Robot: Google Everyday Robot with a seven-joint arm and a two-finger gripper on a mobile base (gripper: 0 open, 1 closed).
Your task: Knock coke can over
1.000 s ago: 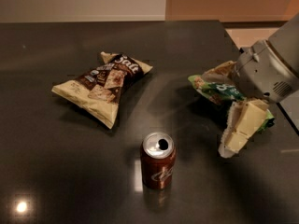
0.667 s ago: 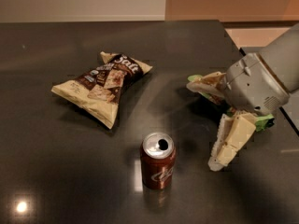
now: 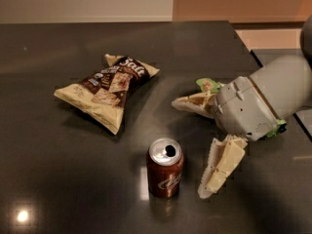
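The coke can [image 3: 165, 173] stands upright on the dark table [image 3: 58, 189], front centre, its silver top open. My gripper [image 3: 188, 149] is just right of the can and does not touch it. It is open: one pale finger [image 3: 222, 167] points down-left beside the can, the other [image 3: 192, 104] reaches left behind it. The grey wrist housing [image 3: 246, 108] sits to the right.
A cream and brown snack bag [image 3: 108, 87] lies at the back left of the can. A green snack bag [image 3: 206, 85] lies mostly hidden behind my gripper. The table's right edge [image 3: 253, 57] runs close by on the right.
My gripper has moved left and toward the front, closing in on the can's right side. The can and the bags have not moved.
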